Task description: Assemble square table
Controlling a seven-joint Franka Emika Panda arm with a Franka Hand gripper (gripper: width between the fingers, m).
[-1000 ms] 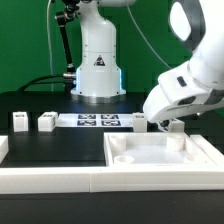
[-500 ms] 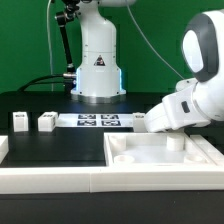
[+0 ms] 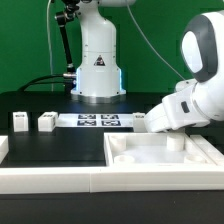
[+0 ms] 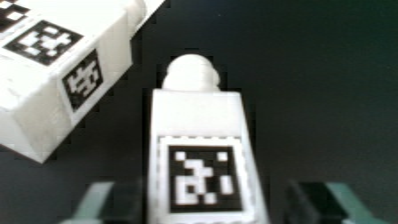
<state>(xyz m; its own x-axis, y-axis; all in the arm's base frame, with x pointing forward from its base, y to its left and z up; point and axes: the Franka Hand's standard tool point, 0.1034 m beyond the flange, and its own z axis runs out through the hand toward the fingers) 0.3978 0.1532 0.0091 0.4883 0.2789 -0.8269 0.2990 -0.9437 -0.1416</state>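
The white square tabletop (image 3: 160, 158) lies at the front of the exterior view's right. Two white tagged legs (image 3: 19, 121) (image 3: 46, 121) lie at the left. My gripper (image 3: 170, 128) is low on the table just behind the tabletop's far edge, its fingers hidden by the hand. In the wrist view my gripper (image 4: 210, 205) is open, with a finger (image 4: 111, 205) on each side of a lying white leg (image 4: 199, 125) that shows its tag; gaps remain on both sides. Another tagged leg (image 4: 63, 70) lies close beside it.
The marker board (image 3: 98, 121) lies on the black table between the left legs and my arm. A long low white border wall (image 3: 55, 180) runs along the front. The robot base (image 3: 97, 65) stands at the back.
My arm has come down and the hand now sits lower behind the tabletop. In the last half second my gripper has been closing.
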